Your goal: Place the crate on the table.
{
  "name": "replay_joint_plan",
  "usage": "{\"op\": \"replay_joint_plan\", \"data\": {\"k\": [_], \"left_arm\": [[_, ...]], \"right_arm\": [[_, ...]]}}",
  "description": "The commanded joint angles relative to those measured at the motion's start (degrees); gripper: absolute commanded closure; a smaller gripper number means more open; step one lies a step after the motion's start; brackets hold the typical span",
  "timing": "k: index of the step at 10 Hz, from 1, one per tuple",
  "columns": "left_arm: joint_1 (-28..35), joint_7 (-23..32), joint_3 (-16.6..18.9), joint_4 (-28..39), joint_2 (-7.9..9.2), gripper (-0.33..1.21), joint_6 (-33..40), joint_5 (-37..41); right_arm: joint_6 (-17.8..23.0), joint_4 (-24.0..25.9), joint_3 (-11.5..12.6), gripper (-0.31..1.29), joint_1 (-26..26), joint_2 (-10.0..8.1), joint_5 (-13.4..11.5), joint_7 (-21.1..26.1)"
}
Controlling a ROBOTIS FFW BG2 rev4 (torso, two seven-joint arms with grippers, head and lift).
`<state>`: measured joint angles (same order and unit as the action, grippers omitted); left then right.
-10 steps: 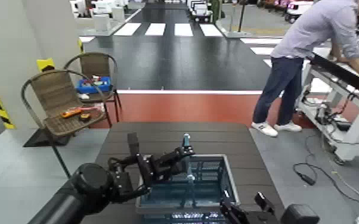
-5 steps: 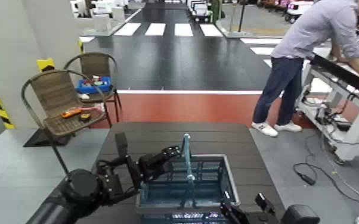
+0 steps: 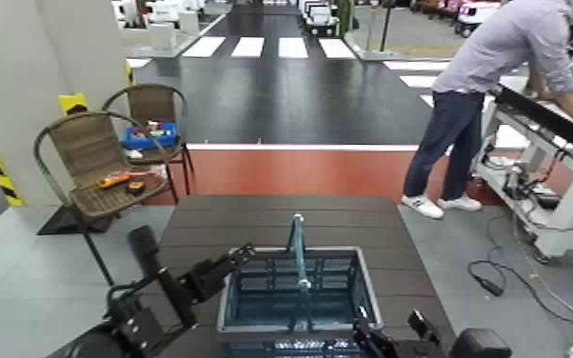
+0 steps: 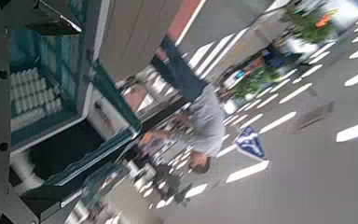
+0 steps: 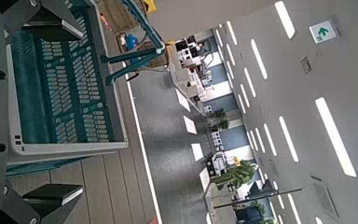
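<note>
The blue-grey crate (image 3: 366, 290) with latticed sides and a light grey rim rests on the dark slatted table (image 3: 281, 214), near its front edge. Its thin teal handle (image 3: 297, 248) stands upright across the middle. My left gripper (image 3: 236, 257) is open and empty, just off the crate's left rim. In the left wrist view the left gripper (image 4: 84, 103) frames part of the crate (image 4: 37, 89). My right gripper (image 3: 385, 335) is open at the crate's near right corner. In the right wrist view the right gripper (image 5: 79, 112) frames the crate (image 5: 56, 84) without touching it.
Two brown wicker chairs (image 3: 95, 162) stand at the left beyond the table, one holding a small blue tray of tools (image 3: 149, 135). A person (image 3: 481, 95) bends over a white workbench (image 3: 557, 152) at the right. Cables (image 3: 500, 276) lie on the floor there.
My left gripper has drawn back from the teal handle, leftward and down toward me. The crate stays put on the table and the handle stays upright. The right arm has not moved.
</note>
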<state>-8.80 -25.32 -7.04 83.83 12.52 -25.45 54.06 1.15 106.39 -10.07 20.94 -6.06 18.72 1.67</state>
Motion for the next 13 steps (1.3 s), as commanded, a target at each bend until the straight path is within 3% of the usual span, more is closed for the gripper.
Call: {"op": "replay_joint_plan", "data": {"k": [1, 4, 8, 13], "left_arm": [[11.3, 5.7, 4.1, 9.2, -2.41, 0.1, 12.5, -8.2], [21.2, 9.8, 5.4, 14.8, -6.19, 0.1, 25.2, -22.1], [28.7, 15.8, 4.8, 17.9, -6.37, 0.1, 36.1, -35.2], [33.0, 20.7, 4.2, 20.0, -6.37, 0.1, 39.3, -45.1]], "right_arm": [[0.0, 0.1, 0.2, 0.15, 0.2, 0.26, -0.1, 0.0], [0.4, 0.3, 0.6, 0.15, 0.5, 0.17, -0.3, 0.0], [1.1, 0.8, 1.1, 0.15, 1.0, 0.44, -2.1, -0.7], [1.1, 1.0, 1.3, 0.15, 1.4, 0.44, -2.0, -1.0]]}}
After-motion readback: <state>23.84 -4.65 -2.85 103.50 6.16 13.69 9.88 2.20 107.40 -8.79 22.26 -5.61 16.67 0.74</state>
